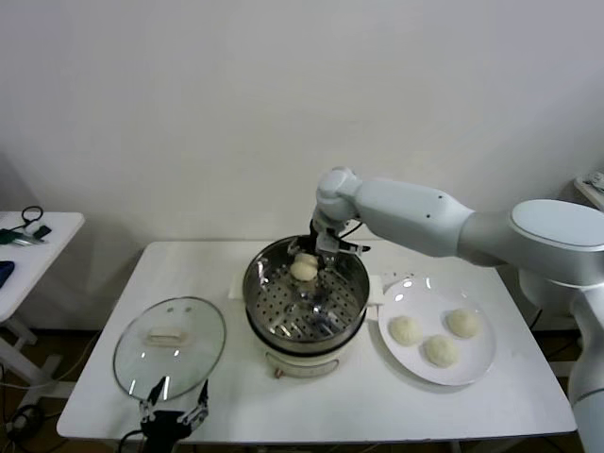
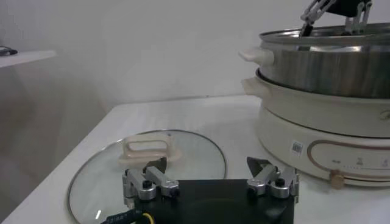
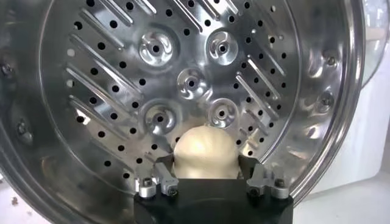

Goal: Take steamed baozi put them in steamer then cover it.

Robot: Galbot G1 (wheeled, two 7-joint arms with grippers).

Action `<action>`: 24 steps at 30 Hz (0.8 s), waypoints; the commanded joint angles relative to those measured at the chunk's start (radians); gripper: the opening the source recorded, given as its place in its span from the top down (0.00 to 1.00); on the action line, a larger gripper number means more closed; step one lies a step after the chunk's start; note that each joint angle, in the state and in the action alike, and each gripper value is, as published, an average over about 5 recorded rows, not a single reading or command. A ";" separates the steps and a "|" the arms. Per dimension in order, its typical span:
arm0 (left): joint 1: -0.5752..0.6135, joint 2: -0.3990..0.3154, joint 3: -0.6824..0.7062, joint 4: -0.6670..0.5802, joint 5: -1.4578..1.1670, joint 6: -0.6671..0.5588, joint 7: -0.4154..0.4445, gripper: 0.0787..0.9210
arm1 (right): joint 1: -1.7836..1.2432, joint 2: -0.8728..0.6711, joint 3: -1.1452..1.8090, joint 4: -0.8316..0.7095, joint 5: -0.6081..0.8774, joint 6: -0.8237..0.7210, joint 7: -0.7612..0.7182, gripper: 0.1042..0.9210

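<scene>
Head view shows the steamer (image 1: 306, 304) directly beneath the right gripper (image 1: 308, 268), which hangs over the far side of the perforated tray with its jaws open around one baozi (image 1: 304, 269). Off to that gripper's side, a white plate (image 1: 477, 363) carries three more buns (image 1: 440, 350). The cover (image 1: 170, 346) lies flat just beyond the left gripper (image 1: 174, 418), whose fingers stand apart, idle. Released, the round bun rests on the tray.

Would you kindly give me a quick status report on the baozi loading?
Right gripper open around one baozi over the steamer tray. Left gripper open, idle near the cover. Three baozi on the plate. Nothing in the way.
</scene>
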 commanded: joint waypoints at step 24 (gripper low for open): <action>-0.010 0.000 0.013 -0.001 0.010 0.001 0.002 0.12 | 0.248 -0.680 -0.436 0.571 0.796 -0.971 -0.019 0.12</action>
